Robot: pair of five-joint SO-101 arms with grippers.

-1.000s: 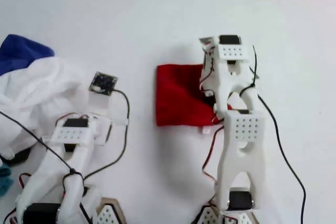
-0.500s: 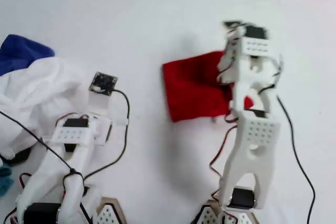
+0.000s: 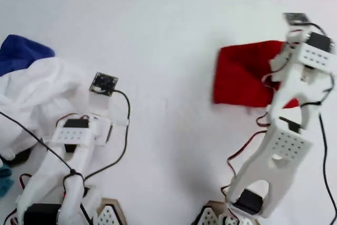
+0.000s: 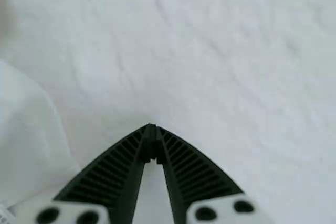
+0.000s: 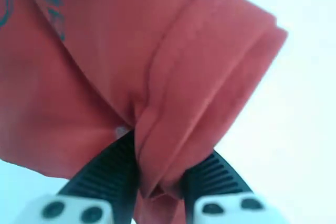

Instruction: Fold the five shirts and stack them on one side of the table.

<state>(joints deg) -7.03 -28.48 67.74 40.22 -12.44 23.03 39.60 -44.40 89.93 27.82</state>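
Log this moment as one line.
right end effector: shut on red shirt, right part of table | left end effector: shut, empty, beside white shirt

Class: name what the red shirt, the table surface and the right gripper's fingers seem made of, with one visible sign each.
The red shirt: soft matte knit fabric, probably cotton; it creases and has a stitched hem. The table surface: likely white cloth or sheet, faintly wrinkled. The right gripper fingers: black, ribbed, probably plastic, on white plastic bases.
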